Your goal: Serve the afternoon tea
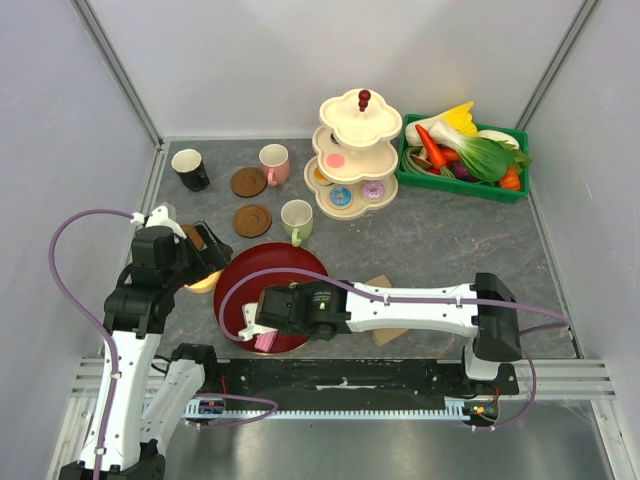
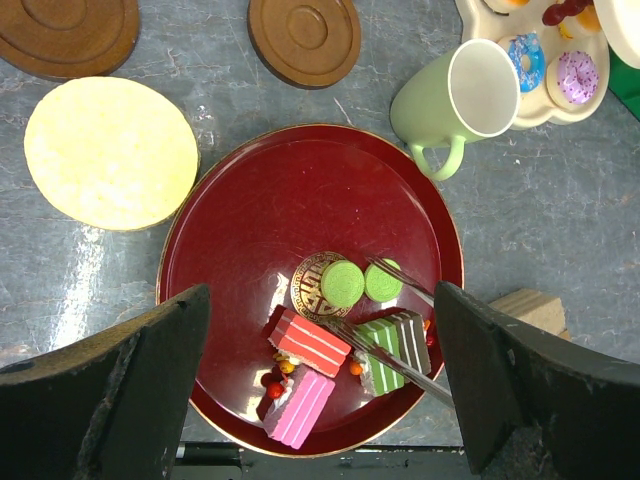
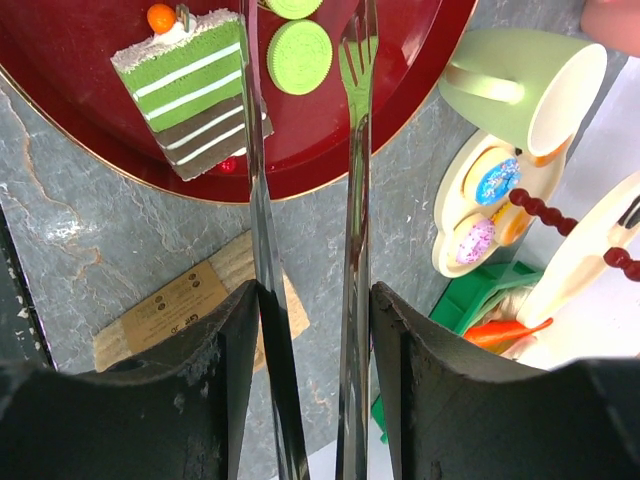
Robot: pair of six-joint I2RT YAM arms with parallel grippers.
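- So far, only part of the spread is served: three iced donuts (image 1: 341,196) sit on the bottom tier of the cream tiered stand (image 1: 385,110), and a pink piece lies on the middle tier.
- Left on the red plate (image 2: 260,200) are two green macarons (image 2: 342,283) and three cake slices: red-striped (image 2: 310,343), pink (image 2: 297,405), and green-and-brown (image 2: 410,340).
- The right gripper (image 3: 312,310) is clamped on metal tongs (image 3: 350,200). Their arms are spread over the plate, one tip by the green slice and one by a macaron.
- The left gripper (image 2: 320,300) hangs above the plate, its fingers wide apart and holding nothing.
- No mug stands on a coaster. The pale-green mug (image 1: 296,220) and pink mug (image 1: 273,163) sit beside the brown coasters (image 1: 249,181), and the black mug (image 1: 190,168) stands apart from both.
- By my judgement the pastries come first, then the cups.
- In the overhead view the right arm hides the middle and right part of the plate.
- The piece on the middle tier is too small to name.
- I cannot tell whether a tong tip touches the cake.
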